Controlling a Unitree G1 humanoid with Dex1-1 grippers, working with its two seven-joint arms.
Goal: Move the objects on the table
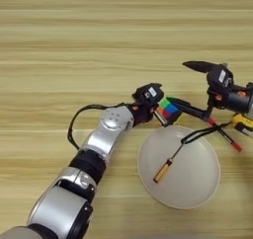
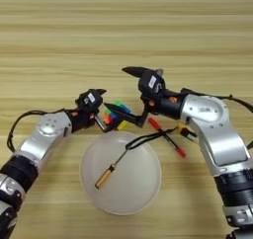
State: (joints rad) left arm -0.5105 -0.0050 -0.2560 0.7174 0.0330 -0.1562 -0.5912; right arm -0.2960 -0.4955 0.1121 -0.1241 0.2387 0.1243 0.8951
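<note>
A wide light-wood worktop (image 1: pixel 99 35) filled the view. The left gripper (image 1: pixel 157 107), reaching in from the lower left, was open beside a small multicoloured puzzle cube (image 1: pixel 168 109), just past the far rim of a round off-white plate (image 1: pixel 197 183). On the plate lay a thin tool with a wooden handle (image 1: pixel 163 171), a tape measure's black strap reaching over the rim to its tip. The right gripper (image 2: pixel 118 89) came in from the right with its two black fingers spread wide apart, one raised, the other pointing at the cube. A red pen (image 2: pixel 168 138) lay just right of the plate, and the yellow tape measure (image 1: pixel 244 125) beside it, partly hidden by the right arm.
</note>
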